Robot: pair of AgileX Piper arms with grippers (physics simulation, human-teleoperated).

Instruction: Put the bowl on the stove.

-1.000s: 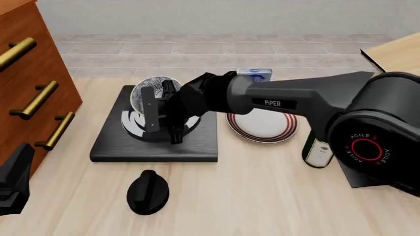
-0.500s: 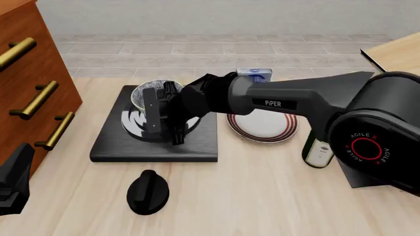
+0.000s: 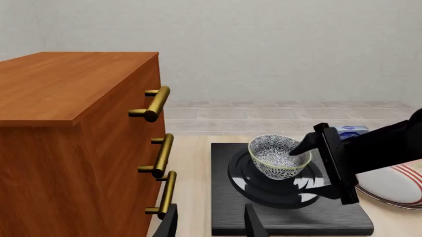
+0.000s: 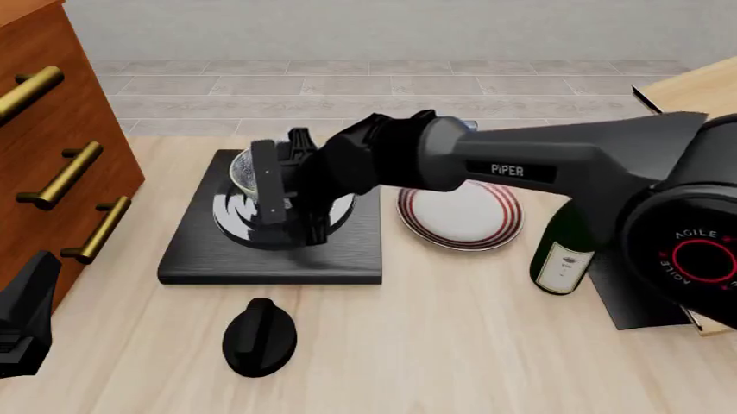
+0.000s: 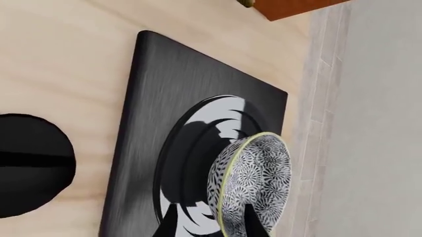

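The bowl (image 3: 279, 155), blue-grey floral inside with a pale rim, stands upright on the ring centre of the black stove (image 3: 283, 219). In the front view only part of the bowl (image 4: 243, 168) shows behind my right gripper (image 4: 286, 194), above the stove slab (image 4: 196, 250). The right gripper (image 5: 211, 224) is open, its fingers wide apart on either side of the bowl's rim (image 5: 254, 180), without pinching it. It also shows in the left wrist view (image 3: 323, 158). My left gripper (image 3: 211, 227) is open and empty, low at the near left (image 4: 26, 319), apart from the stove.
A wooden drawer cabinet (image 4: 47, 129) with brass handles stands left of the stove. A black round knob (image 4: 259, 336) lies in front of it. A white plate with red rings (image 4: 461, 220), a green bottle (image 4: 564, 254) and a blue-white box (image 3: 349, 131) are to the right.
The bowl went from tilted toward the camera to upright on the stove's rings. My right gripper and wrist rose a little and the arm shifted, uncovering more of the bottle.
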